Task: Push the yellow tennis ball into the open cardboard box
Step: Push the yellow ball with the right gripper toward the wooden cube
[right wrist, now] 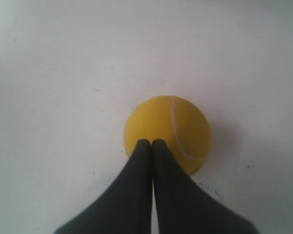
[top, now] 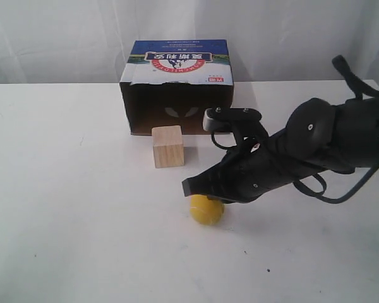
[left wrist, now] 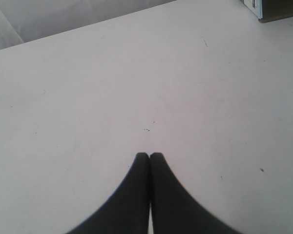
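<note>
The white table (top: 63, 208) carries three things. The box (top: 177, 88) stands toward the back, near the middle, its dark open side facing forward. The wooden cube (top: 168, 146) sits just in front of that opening, slightly left of its centre. The yellow ball (top: 206, 211) rests nearer the front, apart from the cube and a little to its right.

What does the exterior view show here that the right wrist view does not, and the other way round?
Only the exterior view shows the open cardboard box, the light wooden cube standing in front of its opening, and the black right arm. Only the right wrist view clearly shows the pale curved seam on the yellow tennis ball and the two fingers pressed together with no gap. Both show the ball on the white table with the right tool at it; contact cannot be told.
</note>
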